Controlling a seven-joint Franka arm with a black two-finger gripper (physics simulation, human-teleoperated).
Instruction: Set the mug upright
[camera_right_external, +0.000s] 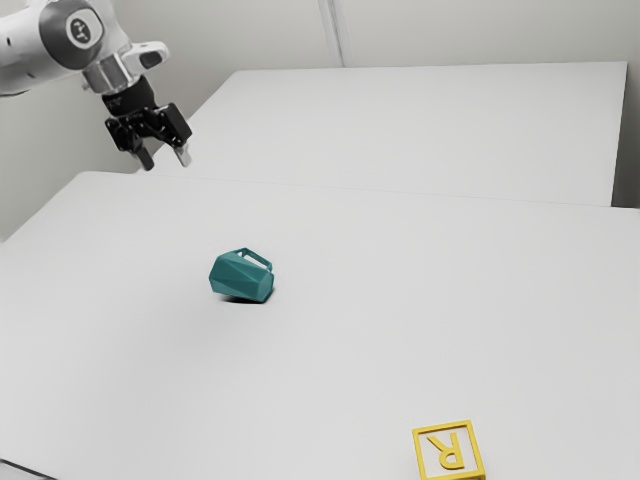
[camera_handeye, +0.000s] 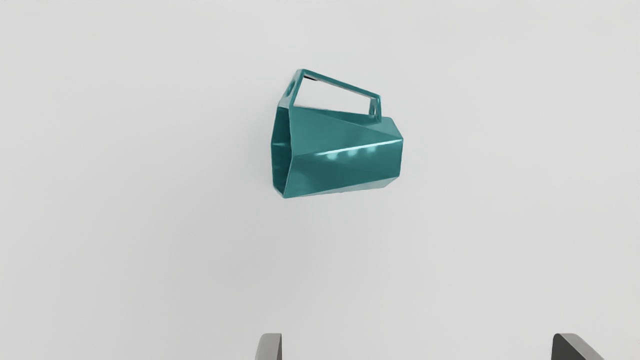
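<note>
On the white table (camera_right_external: 350, 350), under my arm (camera_right_external: 30, 50) with its illegible round badge, my gripper (camera_right_external: 165, 160) hangs wide open and empty, well apart from the teal faceted mug (camera_right_external: 240, 280), which lies on its side. The yellow block (camera_right_external: 451, 458) reads "R".

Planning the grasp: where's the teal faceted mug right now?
Exterior view's left half: mug on its side on the white table, between the black two-finger gripper and yellow R block.
</note>
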